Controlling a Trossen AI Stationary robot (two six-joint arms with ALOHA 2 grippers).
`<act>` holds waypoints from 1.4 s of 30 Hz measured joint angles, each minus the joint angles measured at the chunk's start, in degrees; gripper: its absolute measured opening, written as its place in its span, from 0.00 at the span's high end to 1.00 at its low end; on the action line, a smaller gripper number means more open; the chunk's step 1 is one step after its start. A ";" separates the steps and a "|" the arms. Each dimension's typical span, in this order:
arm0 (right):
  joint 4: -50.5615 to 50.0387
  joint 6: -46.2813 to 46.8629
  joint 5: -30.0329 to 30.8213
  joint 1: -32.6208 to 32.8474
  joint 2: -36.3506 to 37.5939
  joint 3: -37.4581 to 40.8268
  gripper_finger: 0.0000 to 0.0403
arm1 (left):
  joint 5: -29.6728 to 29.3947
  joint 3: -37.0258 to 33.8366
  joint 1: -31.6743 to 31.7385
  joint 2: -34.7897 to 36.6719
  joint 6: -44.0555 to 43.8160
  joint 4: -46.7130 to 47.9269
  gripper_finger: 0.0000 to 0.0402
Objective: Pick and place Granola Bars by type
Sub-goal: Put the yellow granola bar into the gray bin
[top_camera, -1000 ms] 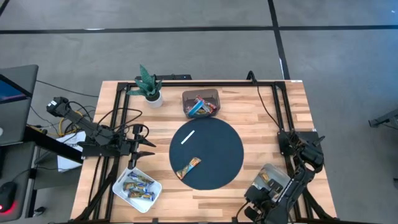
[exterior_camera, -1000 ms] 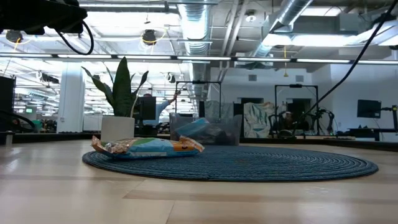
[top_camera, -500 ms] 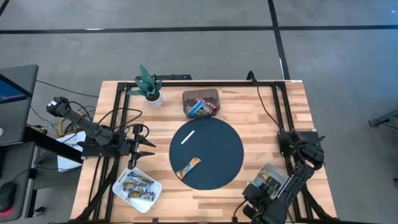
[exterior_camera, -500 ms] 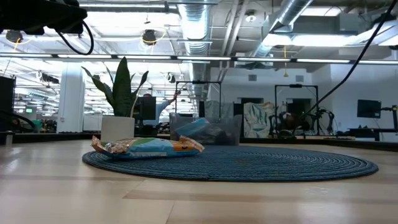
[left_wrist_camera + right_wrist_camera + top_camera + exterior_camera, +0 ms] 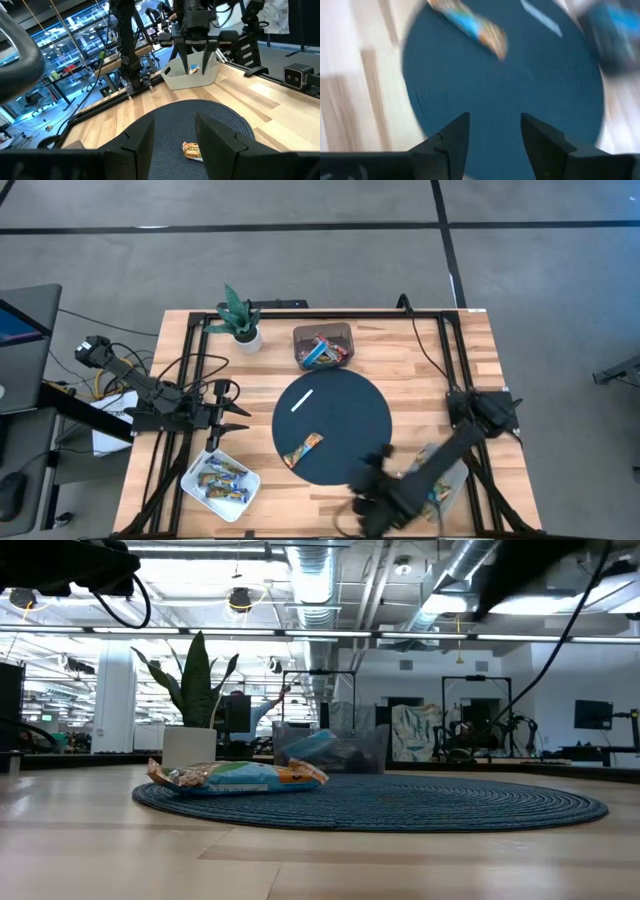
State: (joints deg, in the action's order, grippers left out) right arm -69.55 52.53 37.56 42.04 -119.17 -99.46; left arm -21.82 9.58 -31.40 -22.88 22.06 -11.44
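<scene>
A wide butcher-block table (image 5: pixel 420 370) carries a round dark mat (image 5: pixel 350 405) at its middle, and the right arm reaches low across the near right corner so that the right gripper (image 5: pixel 368 498) sits at the mat's near edge, fingers spread apart with nothing between them. The left gripper (image 5: pixel 240 418) hangs over the table's left side just above a white tray (image 5: pixel 196 471) holding several granola bars (image 5: pixel 222 477), its fingers parted and empty. More bars fill a clear bin (image 5: pixel 322 347) at the far edge beside a potted plant (image 5: pixel 238 317), while a single blue-and-orange bar (image 5: pixel 303 449) lies on the near-left part of the mat, with a thin white stick (image 5: pixel 302 400) farther back.
</scene>
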 joint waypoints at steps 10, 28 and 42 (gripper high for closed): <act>25.11 -43.90 -9.09 -12.78 -0.04 0.00 0.63 | 0.02 0.00 -0.02 0.00 -1.38 1.96 0.66; 34.20 -59.12 -28.71 -21.95 -4.10 0.11 0.66 | 0.04 0.00 0.00 0.00 -7.09 5.49 0.66; 35.72 -60.71 -29.96 -23.94 -7.04 0.30 0.66 | 0.00 0.00 -0.02 -0.76 -10.83 7.17 0.66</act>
State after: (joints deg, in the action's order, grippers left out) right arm -33.83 -8.18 7.60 18.10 -126.21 -99.16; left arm -21.82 9.58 -31.42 -23.64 11.23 -4.27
